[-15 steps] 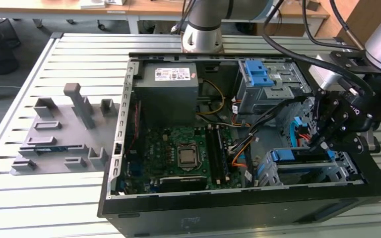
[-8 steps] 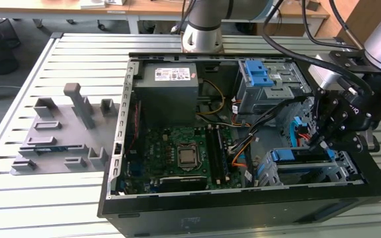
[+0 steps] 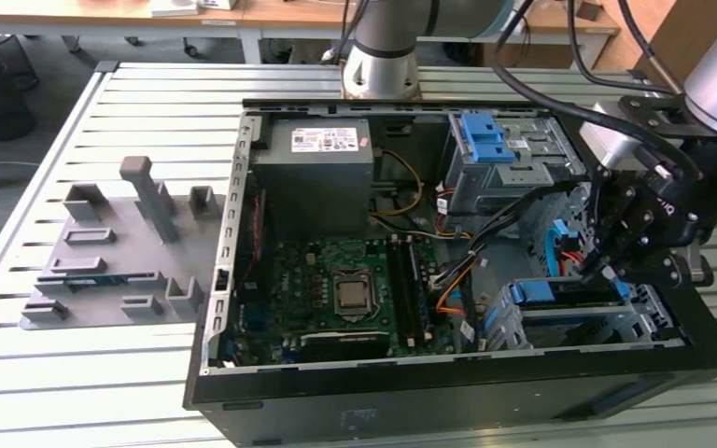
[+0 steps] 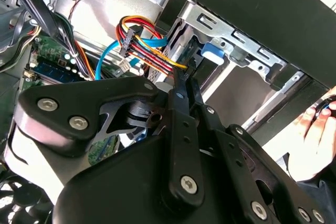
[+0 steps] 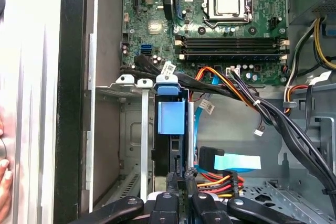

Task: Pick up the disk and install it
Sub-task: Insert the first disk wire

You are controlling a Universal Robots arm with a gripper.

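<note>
Disk [image 5: 171,129] sits on edge in the drive bay [image 3: 583,313] at the case's front corner, blue carrier tab up, long axis running down into the slot. Gripper [image 5: 180,184] is right at its near end, in line with that axis — fingers look drawn together, but any grip point is hidden, so can't tell if they have the disk. A hand [image 4: 315,129] rests outside the case [image 3: 458,387].

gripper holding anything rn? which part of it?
Cannot tell. The gripper sits at the disk, which stands on edge in its bay of the computer case, but any grip point is hidden.
</note>
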